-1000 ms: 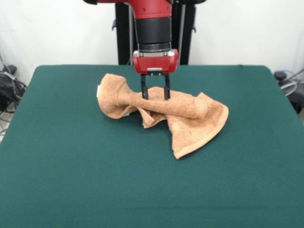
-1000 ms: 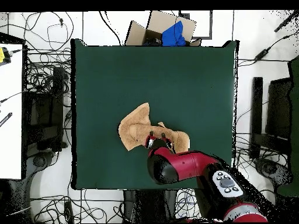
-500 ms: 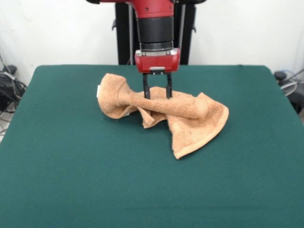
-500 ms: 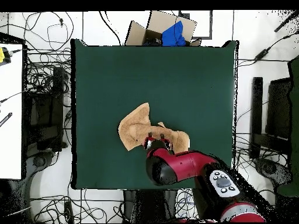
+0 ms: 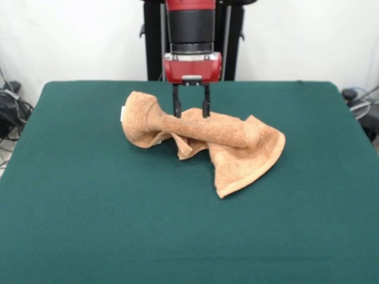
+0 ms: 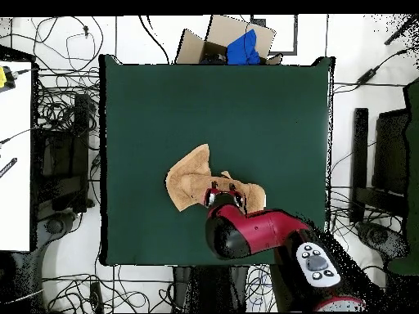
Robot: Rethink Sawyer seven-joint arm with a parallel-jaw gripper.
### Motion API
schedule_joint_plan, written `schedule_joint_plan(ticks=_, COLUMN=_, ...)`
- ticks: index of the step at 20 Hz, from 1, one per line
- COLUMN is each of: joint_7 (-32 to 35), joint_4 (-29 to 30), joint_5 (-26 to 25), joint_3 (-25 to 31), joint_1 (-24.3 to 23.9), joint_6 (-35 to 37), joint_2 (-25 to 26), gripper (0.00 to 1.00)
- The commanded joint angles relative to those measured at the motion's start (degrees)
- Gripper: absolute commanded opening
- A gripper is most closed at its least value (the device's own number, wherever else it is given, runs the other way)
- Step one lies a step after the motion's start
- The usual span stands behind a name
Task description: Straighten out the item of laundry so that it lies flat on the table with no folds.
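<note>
The light-orange towel (image 5: 201, 133) lies crumpled on the dark green table (image 5: 89, 207), a little toward the far side of centre. A rolled ridge runs across it, and one flat corner points toward the near right. A tiny white tag shows at its left end. My gripper (image 5: 190, 111) hangs somewhat tilted over the far edge of the rolled ridge. Its two fingers are apart and hold nothing. In the overhead view the towel (image 6: 195, 178) lies toward the lower middle of the table (image 6: 245, 106), and my gripper (image 6: 223, 195) is at its lower right part, partly under the arm.
A cardboard box with a blue cloth (image 6: 233, 45) stands beyond the table's top edge in the overhead view. Cables cover the floor around the table. A white bench (image 6: 15, 163) is at the left. The robot's pedestal (image 5: 154, 35) is behind the table's far edge.
My gripper has risen a little from the rolled ridge and shifted slightly toward the far side. It stays open. The towel has not moved.
</note>
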Motion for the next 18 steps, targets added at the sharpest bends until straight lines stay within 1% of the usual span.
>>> schedule_joint_plan(ticks=1, joint_7=-5.8, joint_4=-3.1, joint_5=-3.8, joint_3=5.9, joint_1=-0.7, joint_6=9.8, joint_2=-2.5, gripper=1.00)
schedule_joint_plan(ticks=6, joint_7=-10.8, joint_4=-4.1, joint_5=-6.0, joint_3=10.5, joint_1=-2.9, joint_6=14.2, joint_2=-3.0, gripper=1.00)
schedule_joint_plan(ticks=11, joint_7=-18.8, joint_4=-4.9, joint_5=-8.9, joint_3=19.2, joint_1=-7.9, joint_6=20.1, joint_2=-1.5, gripper=1.00)
schedule_joint_plan(ticks=14, joint_7=-22.6, joint_4=-5.1, joint_5=-11.1, joint_3=23.6, joint_1=-10.3, joint_6=22.3, joint_2=-0.6, gripper=1.00)
schedule_joint_plan(ticks=15, joint_7=-25.0, joint_4=-5.2, joint_5=-11.8, joint_3=25.8, joint_1=-11.5, joint_6=23.4, joint_2=0.2, gripper=1.00)
schedule_joint_plan(ticks=18, joint_7=-27.1, joint_4=-5.1, joint_5=-13.1, joint_3=28.4, joint_1=-12.8, joint_6=24.2, joint_2=0.7, gripper=1.00)
